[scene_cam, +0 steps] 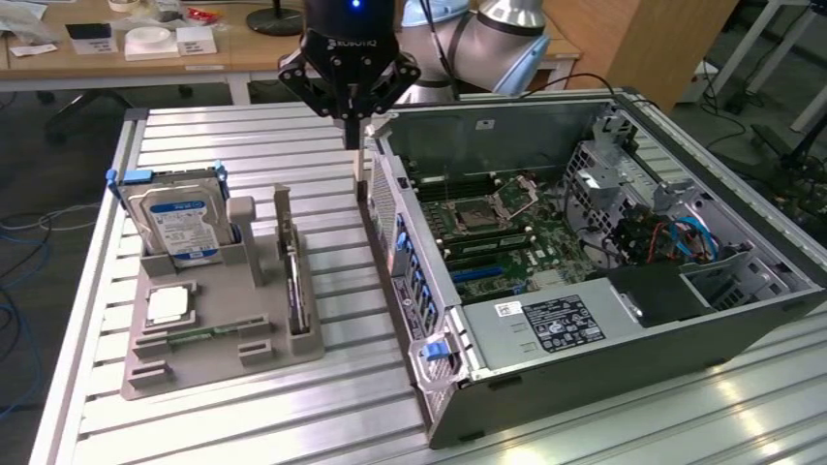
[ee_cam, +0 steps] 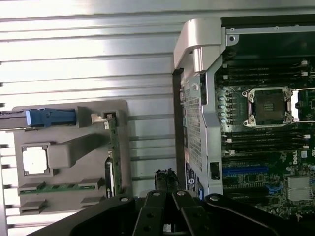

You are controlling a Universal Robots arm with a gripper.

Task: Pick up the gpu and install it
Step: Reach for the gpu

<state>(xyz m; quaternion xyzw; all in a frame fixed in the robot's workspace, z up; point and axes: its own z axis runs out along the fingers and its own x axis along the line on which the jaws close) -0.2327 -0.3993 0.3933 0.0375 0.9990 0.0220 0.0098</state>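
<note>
**gpu (scene_cam: 294, 283) on edge in the tray, tool clenched over the gap**

And here's the gpu (ee_cam: 112, 152), standing on its thin edge in a slot of the grey tray (scene_cam: 207, 368), on the side of the tray nearest the computer case (scene_cam: 582, 383). It's a dark green sliver from above, with a silvery end.

The tool (scene_cam: 352, 134) hangs above the slatted metal worktop (scene_cam: 259, 145), fingertips pinched tight together and pointing straight down. It is over the bare strip between tray and case, just beside the case's rear corner and well apart from the gpu. In the wrist view the tool (ee_cam: 166, 181) hovers over that same strip, with the tray (ee_cam: 74, 152) to one side and the case's perforated rear wall (ee_cam: 193, 128) to the other.

There's plenty of company in the tray. A hard drive (scene_cam: 181, 221) with a blue-white label stands upright at the far end, blue clips on its sides. A small square silver CPU (scene_cam: 168, 305) lies flat in its recess, and a memory stick (scene_cam: 194, 335) sits just in front of it. A grey upright post (scene_cam: 246, 221) rises between the hard drive and the gpu's slot.

The case lies on its side, open on top, with the motherboard (scene_cam: 517, 252) exposed. The empty CPU socket (scene_cam: 505, 199) is near the middle, blue slots (scene_cam: 485, 274) lie below it and blue cables (scene_cam: 685, 237) are bundled toward the exterior view's right. That perforated wall (scene_cam: 387, 208) stands between the tray and the board.
</note>
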